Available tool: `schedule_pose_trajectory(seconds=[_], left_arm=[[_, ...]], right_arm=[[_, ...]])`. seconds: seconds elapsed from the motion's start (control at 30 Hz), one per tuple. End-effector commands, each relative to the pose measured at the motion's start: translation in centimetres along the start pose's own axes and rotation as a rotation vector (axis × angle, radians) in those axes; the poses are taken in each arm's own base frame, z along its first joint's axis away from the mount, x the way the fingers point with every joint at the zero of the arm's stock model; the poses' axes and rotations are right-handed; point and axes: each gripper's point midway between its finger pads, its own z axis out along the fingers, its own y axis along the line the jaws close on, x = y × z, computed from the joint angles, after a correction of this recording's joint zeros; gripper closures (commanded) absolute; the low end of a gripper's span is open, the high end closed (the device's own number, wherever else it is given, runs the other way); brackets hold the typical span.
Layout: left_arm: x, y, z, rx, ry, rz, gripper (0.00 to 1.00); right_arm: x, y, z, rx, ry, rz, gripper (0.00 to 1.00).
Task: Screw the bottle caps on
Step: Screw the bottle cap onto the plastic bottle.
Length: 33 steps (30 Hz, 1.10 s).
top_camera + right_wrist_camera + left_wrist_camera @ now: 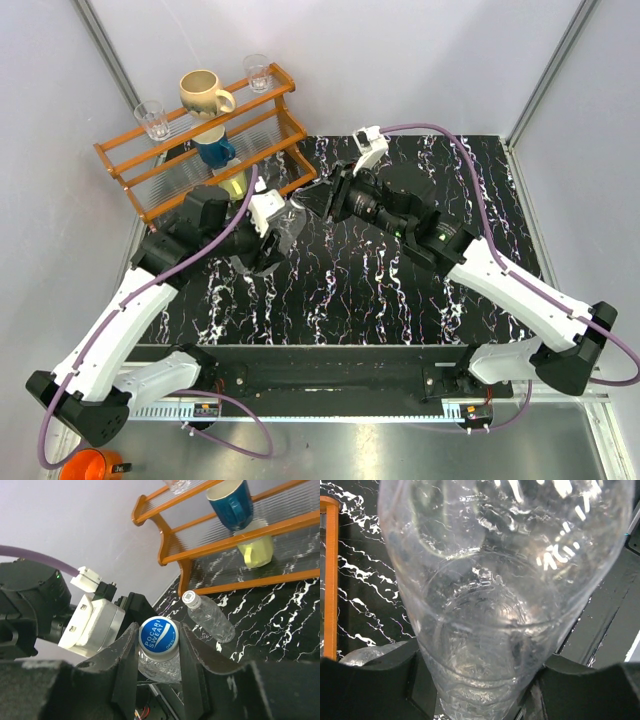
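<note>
Progress looks about halfway. Second bottle (212, 620) stands upright on the tabletop (400, 290) toward the far-left corner, just in front of the orange rack (186, 582), and a pale cap (190, 598) sits on its neck; how tight it is can't be told. Held bottle (495, 620) is up off the tabletop to the left of the middle, its body pinched between the fingers of the left end effector (480, 685). Right end effector (159, 639) is closed on the blue-topped cap (158, 634), which sits on that bottle's neck. Thread seating is hidden by the fingers, so whether it's fully screwed down can't be told. Likely left to do: finish twisting this cap, let go of it, set the bottle down
</note>
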Motion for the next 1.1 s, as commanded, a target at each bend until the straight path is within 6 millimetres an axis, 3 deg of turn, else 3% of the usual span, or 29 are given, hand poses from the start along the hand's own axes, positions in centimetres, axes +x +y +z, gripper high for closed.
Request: schedule_pose_trajectory(seconds=[0.0, 0.03, 0.07, 0.1, 0.23, 0.27, 0.33, 0.4, 0.43, 0.47, 0.5, 0.53, 0.57, 0.6, 0.63, 0.67, 0.7, 0.73, 0.77, 0.8, 1.07], left_arm=[[-4.6, 2.8, -1.2, -0.154, -0.174, 0.042, 1.00], [-4.6, 2.1, -1.1, -0.114, -0.181, 0.044, 1.00], [-4.6, 1.5, -1.1, -0.087, -0.182, 0.041, 1.00], [-4.6, 1.0, -1.1, -0.057, -0.184, 0.041, 1.00], [-5.1, -3.6, -1.5, 0.198, -0.220, 0.050, 1.00], [-5.2, -4.3, -1.7, 0.240, -0.226, 0.050, 1.00], [-5.2, -6.8, -2.5, 0.384, -0.241, 0.062, 1.00], [-5.1, -8.3, -3.1, 0.477, -0.248, 0.071, 1.00], [-5.0, -10.0, -4.0, 0.588, -0.264, 0.081, 1.00], [-4.9, -10.8, -4.5, 0.643, -0.270, 0.088, 1.00], [-4.6, -11.6, -5.0, 0.697, -0.273, 0.091, 1.00], [-4.6, -12.8, -6.0, 0.789, -0.291, 0.092, 1.00], [-4.5, -13.3, -6.5, 0.831, -0.297, 0.094, 1.00], [-4.3, -13.7, -6.9, 0.862, -0.299, 0.092, 1.00], [-4.4, -14.3, -7.6, 0.913, -0.312, 0.088, 1.00], [-4.3, -14.4, -7.7, 0.926, -0.311, 0.078, 1.00], [-4.4, -14.5, -8.0, 0.939, -0.315, 0.074, 1.00], [-4.5, -14.8, -8.4, 0.971, -0.324, 0.068, 1.00], [-4.5, -14.9, -8.7, 0.985, -0.326, 0.061, 1.00], [-4.5, -15.1, -8.9, 1.003, -0.327, 0.055, 1.00], [-4.1, -15.0, -8.6, 0.992, -0.320, 0.048, 1.00]], right_arm=[[0.5, -0.9, -0.5, 0.106, 0.024, 0.010, 0.63], [-0.4, 0.0, -0.5, 0.075, 0.005, -0.006, 0.53], [-1.2, 1.0, -0.7, 0.034, -0.009, -0.026, 0.34], [-1.8, 1.8, -1.0, -0.001, -0.019, -0.066, 0.26], [-6.1, 5.6, -4.0, -0.127, -0.131, -0.197, 0.14], [-7.1, 7.4, -5.7, -0.205, -0.162, -0.236, 0.11], [-7.4, 8.4, -7.1, -0.263, -0.180, -0.329, 0.06], [-7.4, 10.1, -9.5, -0.358, -0.195, -0.424, 0.05], [-6.1, 10.8, -10.2, -0.435, -0.158, -0.454, 0.03], [-6.2, 11.5, -11.5, -0.484, -0.175, -0.490, 0.03], [-6.0, 11.6, -11.9, -0.513, -0.177, -0.511, 0.03], [-4.5, 11.8, -12.3, -0.583, -0.133, -0.532, 0.03], [-4.5, 12.1, -12.8, -0.621, -0.145, -0.544, 0.03], [-5.2, 11.5, -12.8, -0.629, -0.163, -0.527, 0.04], [-3.1, 10.9, -12.8, -0.715, -0.092, -0.508, 0.04], [-4.0, 11.4, -12.6, -0.787, -0.146, -0.523, 0.07], [-3.6, 11.4, -12.8, -0.840, -0.094, -0.412, 0.10], [-2.6, 11.2, -13.1, -0.913, -0.044, -0.397, 0.12], [-3.2, 11.8, -13.0, -0.985, -0.097, -0.427, 0.14], [-3.0, 11.9, -13.1, -1.010, -0.060, -0.363, 0.15], [-3.2, 12.0, -11.8, -1.091, -0.041, -0.336, 0.14]])
